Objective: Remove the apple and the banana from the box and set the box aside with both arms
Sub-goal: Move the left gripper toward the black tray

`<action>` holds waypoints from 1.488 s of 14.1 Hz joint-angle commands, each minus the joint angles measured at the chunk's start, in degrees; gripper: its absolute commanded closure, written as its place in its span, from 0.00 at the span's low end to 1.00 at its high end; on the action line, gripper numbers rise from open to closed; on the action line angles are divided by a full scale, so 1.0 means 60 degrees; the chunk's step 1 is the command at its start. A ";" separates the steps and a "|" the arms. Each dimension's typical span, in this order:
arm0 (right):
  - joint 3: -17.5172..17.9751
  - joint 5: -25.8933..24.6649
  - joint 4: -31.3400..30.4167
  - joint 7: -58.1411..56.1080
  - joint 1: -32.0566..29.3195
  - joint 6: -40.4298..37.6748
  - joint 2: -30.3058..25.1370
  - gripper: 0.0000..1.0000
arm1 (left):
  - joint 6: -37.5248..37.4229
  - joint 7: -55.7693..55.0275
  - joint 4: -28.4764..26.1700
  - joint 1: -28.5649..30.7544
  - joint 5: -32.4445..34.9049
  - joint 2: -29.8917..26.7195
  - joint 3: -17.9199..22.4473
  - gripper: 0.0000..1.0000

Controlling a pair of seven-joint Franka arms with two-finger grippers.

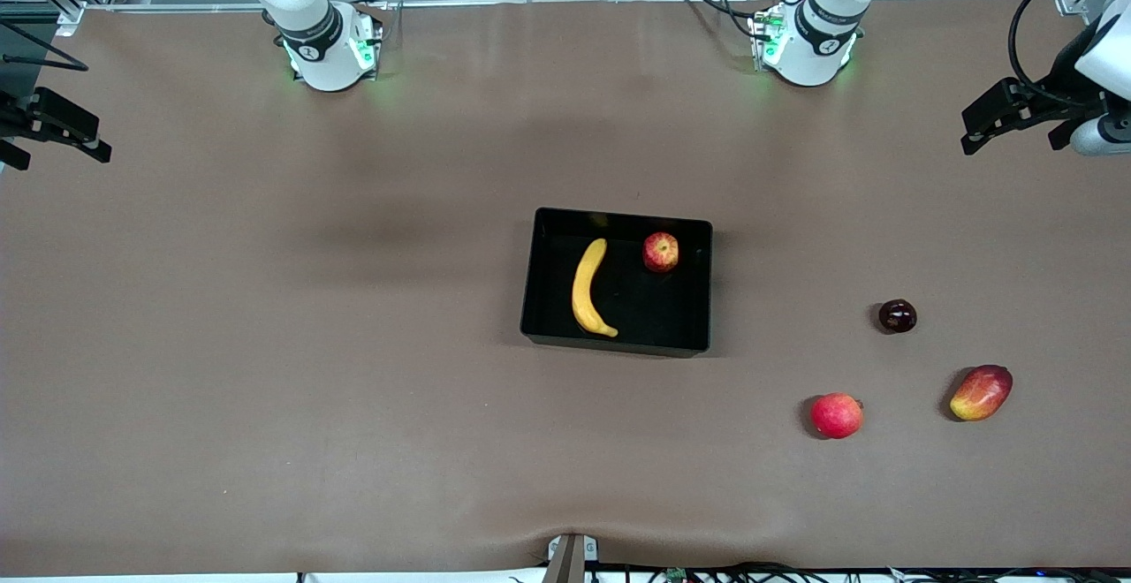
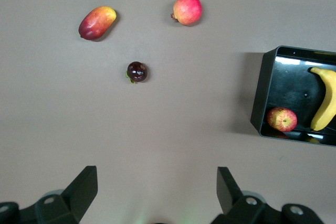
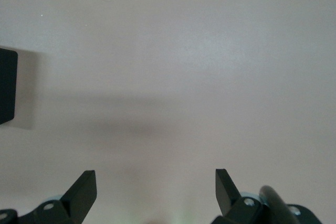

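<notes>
In the box (image 1: 616,281) at the middle of the table, the banana (image 1: 590,288) lies with its long axis running from near to far, and the apple (image 1: 660,252) sits beside its farther end, toward the left arm's end. Both fruits are not yet taken out. The left gripper (image 2: 157,190) and the right gripper (image 3: 156,191) wait wide open and empty above the two table ends; I judge the apple is nearer to the left arm and the banana to the right one.

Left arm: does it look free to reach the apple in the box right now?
Probably yes. The left gripper hangs open over bare table at its own end, the apple sits uncovered in the box corner toward that arm, apart from the banana; only the low wall crowds it.
</notes>
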 commanded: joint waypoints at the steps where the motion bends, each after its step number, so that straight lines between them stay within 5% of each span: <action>1: -0.0098 0.0081 0.0028 0.0021 0.0135 -0.0057 -0.0014 0.00 | -0.0198 0.0026 0.0147 0.0066 -0.0074 0.0002 -0.0050 0.00; 7: -0.0098 0.0096 0.0028 0.0021 0.0135 -0.0057 -0.0014 0.00 | -0.0183 -0.0003 0.0162 -0.0066 0.0159 0.0148 -0.0094 0.00; 11: -0.0098 0.0096 0.0028 0.0021 0.0121 -0.0057 -0.0014 0.00 | 0.0006 -0.0310 -0.0013 -0.0154 0.0175 0.0616 -0.0796 0.00; 21: -0.0098 0.0228 0.0028 0.0021 0.0077 -0.0086 0.0001 0.00 | 0.4866 -0.3181 -0.3747 -0.0212 0.0175 0.0952 -0.3082 0.00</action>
